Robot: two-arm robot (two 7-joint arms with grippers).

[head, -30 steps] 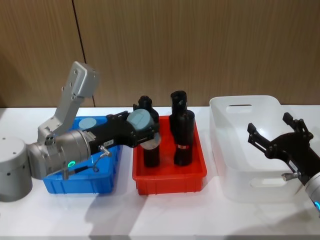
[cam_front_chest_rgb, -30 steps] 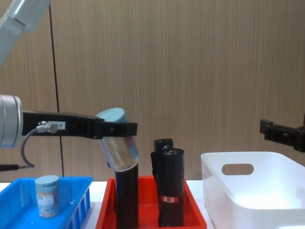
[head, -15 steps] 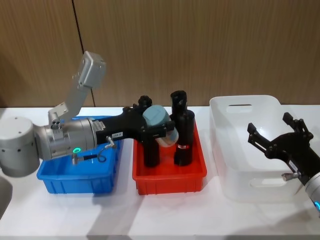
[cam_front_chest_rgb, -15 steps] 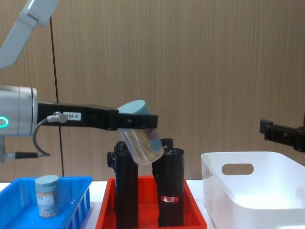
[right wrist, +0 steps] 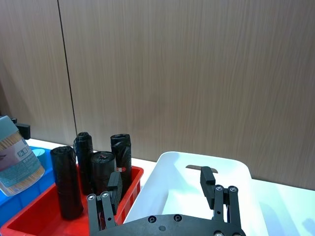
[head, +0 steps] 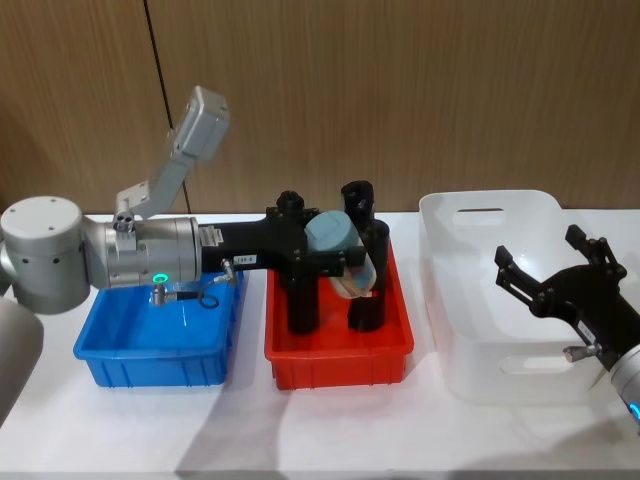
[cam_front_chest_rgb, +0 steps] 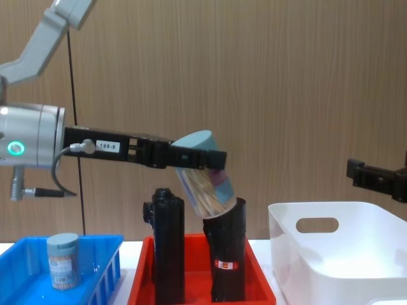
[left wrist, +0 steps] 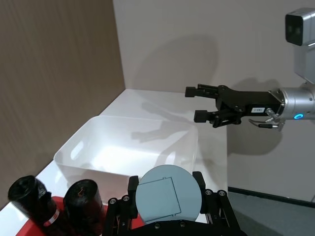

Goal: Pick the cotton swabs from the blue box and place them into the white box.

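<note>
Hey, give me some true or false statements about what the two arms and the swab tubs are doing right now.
The left gripper holds a cotton swab tub. True.
That tub hangs upright. False: it is tilted.
It is over the white box. False: it is over the red tray, by the black cylinders.
A second tub stands in the blue box. True.
The right gripper is shut. False: it is open, near the white box.

The left arm [head: 140,262] stretched out level, its left gripper [head: 338,262] clamped on a tilted tub of cotton swabs [cam_front_chest_rgb: 205,188] between the jaws. The right gripper [head: 540,250] hovered, jaws spread wide apart.
</note>
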